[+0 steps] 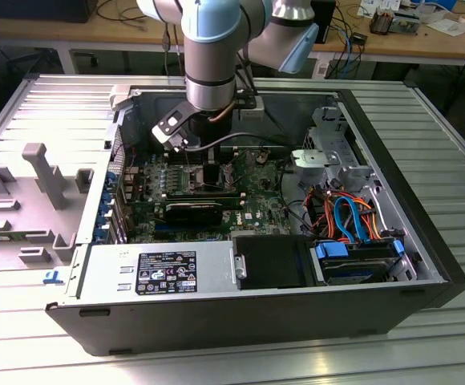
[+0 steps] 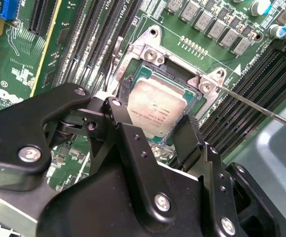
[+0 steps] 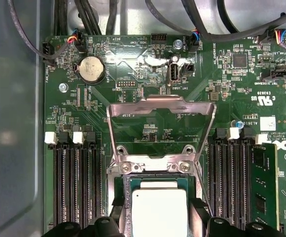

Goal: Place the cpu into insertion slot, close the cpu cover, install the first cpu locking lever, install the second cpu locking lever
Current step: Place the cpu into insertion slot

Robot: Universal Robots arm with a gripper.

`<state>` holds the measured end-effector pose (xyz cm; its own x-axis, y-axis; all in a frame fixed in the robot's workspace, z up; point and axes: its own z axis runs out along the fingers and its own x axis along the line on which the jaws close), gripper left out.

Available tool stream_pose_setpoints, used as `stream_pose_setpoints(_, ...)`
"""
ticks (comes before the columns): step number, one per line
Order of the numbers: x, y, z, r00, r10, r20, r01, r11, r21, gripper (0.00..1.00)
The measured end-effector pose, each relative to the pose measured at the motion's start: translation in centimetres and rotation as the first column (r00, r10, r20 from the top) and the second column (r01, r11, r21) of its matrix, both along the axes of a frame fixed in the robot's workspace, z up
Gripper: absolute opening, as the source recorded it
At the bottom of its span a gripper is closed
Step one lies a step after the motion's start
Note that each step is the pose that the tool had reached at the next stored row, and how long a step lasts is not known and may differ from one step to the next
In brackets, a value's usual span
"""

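Fingers clamped on faintly printed cpu, seated in insertion slot, cpu cover open

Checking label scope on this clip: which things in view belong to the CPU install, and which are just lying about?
Job in hand:
cpu
gripper, shut on the cpu
slot
cover, open
lever

Lying about:
coin cell
memory slots
drive cables
power supply
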<state>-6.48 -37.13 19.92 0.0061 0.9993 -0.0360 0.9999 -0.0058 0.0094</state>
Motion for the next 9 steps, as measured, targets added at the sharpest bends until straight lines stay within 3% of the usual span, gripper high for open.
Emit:
stream_pose_setpoints(7,0.04,0.18,-0.03,1.0000,-0.001,-0.0001,0.001,1.0000,0.0005,0.62)
stream_pose_setpoints(9,0.02,-0.03,-0.03,1.0000,-0.001,0.0000,0.001,1.0000,0.0005,0.62)
